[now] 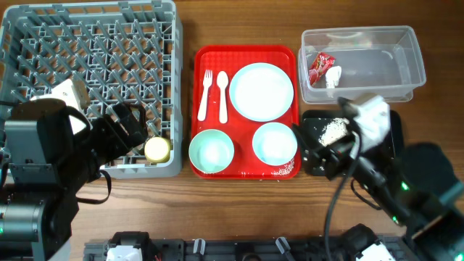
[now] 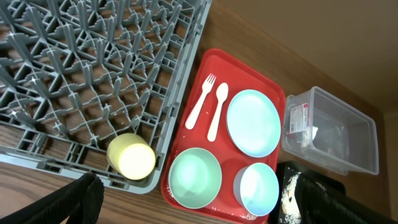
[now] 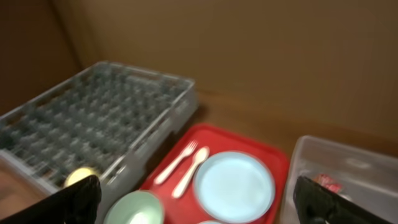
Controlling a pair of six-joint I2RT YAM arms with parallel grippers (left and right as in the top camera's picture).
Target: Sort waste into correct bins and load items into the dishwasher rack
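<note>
Well, I see a wooden table [image 1: 239,206] around the red tray [image 1: 246,49], with the grey dishwasher rack [image 1: 109,51] left of it and a brown wall [image 3: 261,56] beyond. The left gripper [image 2: 196,190] and right gripper [image 3: 196,186] both have their fingers spread.

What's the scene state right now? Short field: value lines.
dishwasher rack: holds only the yellow cup, in the front corner beside the red tray
red tray: plate, bowls, fork, spoon, none loaded yet
clear tub: wrapper and white scrap inside
black tray: crumbs inside
left gripper: open, empty
right gripper: open, empty
</note>
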